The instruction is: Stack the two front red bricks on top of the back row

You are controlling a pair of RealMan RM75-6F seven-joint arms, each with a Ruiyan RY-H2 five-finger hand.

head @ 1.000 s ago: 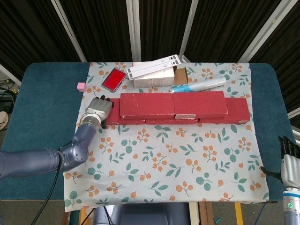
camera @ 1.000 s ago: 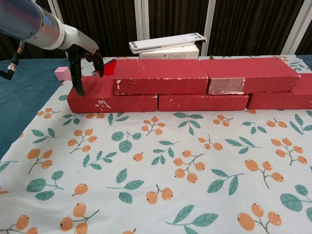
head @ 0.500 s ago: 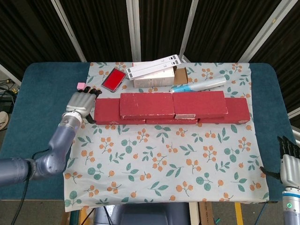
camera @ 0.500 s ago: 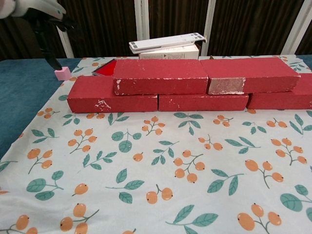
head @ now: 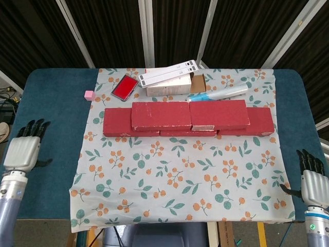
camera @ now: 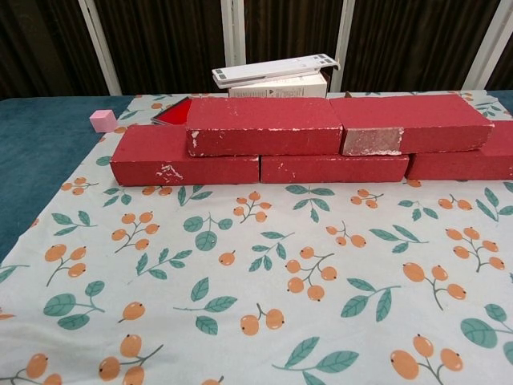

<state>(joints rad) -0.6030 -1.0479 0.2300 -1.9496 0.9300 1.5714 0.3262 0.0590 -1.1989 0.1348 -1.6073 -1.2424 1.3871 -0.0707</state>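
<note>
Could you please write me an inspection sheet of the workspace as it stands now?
Surface: teal table under a floral cloth.
Job's things: two upper red bricks lie side by side on the bottom row of bricks.
Clutter: pink cube, red flat case, white box with a white strip on top, blue-and-white pen.
Hands: left hand and right hand hold nothing, fingers apart, at the table's sides.
Cables: some at the far left edge.
Surroundings: dark curtains behind white struts.
</note>
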